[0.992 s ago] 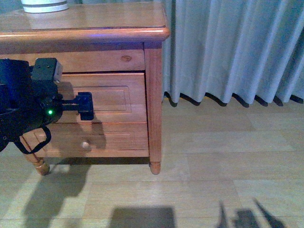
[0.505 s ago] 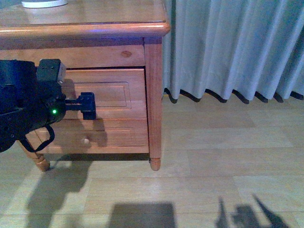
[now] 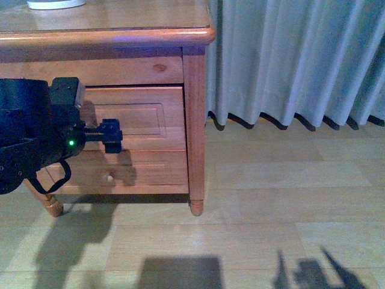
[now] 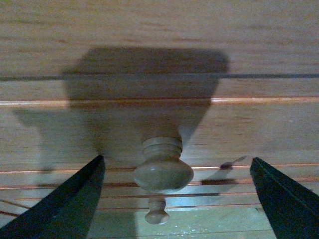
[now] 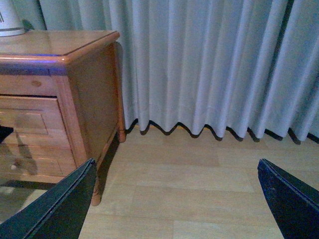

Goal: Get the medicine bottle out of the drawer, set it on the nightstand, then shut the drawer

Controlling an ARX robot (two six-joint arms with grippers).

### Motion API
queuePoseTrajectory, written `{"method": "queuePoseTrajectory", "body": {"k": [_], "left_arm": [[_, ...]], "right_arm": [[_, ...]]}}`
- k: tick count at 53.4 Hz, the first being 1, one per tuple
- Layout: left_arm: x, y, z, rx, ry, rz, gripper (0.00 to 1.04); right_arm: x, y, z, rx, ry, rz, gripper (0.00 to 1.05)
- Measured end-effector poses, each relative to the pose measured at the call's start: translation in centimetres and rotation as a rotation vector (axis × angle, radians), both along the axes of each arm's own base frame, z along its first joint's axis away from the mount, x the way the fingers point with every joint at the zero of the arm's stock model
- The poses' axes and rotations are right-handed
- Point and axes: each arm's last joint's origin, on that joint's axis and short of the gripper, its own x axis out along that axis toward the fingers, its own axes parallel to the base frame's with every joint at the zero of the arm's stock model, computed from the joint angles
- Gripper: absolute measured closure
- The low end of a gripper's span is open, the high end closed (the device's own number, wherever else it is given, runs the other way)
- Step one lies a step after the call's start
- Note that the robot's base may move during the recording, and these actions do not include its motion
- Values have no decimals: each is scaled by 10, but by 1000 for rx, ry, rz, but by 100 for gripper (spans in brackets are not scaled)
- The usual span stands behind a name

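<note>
Jaws apart, my left gripper [image 3: 111,136] hovers at the round knob [image 4: 163,169] of the drawer [image 3: 141,117], a finger either side, neither touching it. Drawer front looks shut, so the medicine bottle is out of sight, presumably inside; what shows of the nightstand [image 3: 108,36] top bears no bottle. My right gripper [image 5: 175,164] hangs open, facing the curtain [image 5: 199,64]. Risk: a shallow pinch sliding off the rounded knob on the pull, or a jerk toppling the bottle.
</note>
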Motion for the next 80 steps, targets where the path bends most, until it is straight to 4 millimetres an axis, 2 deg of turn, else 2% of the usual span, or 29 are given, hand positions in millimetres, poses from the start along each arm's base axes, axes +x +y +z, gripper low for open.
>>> {"method": "queuePoseTrajectory", "body": {"k": [18,20,34,46,80], "left_arm": [[1,2,1,-1,-2,10,75],[0,3,1,-1,-2,10,77],[-7,5,0,-3,-4,4,79],[-30,9,-2,-7,0,-7,79],[-152,20,-17,-44,48,-30,79]], "right_arm": [[0,0,0,0,0,0,7],[0,0,0,0,0,0,7],[0,0,0,0,0,0,7],[0,0,0,0,0,0,7],[0,0,0,0,0,0,7]]}}
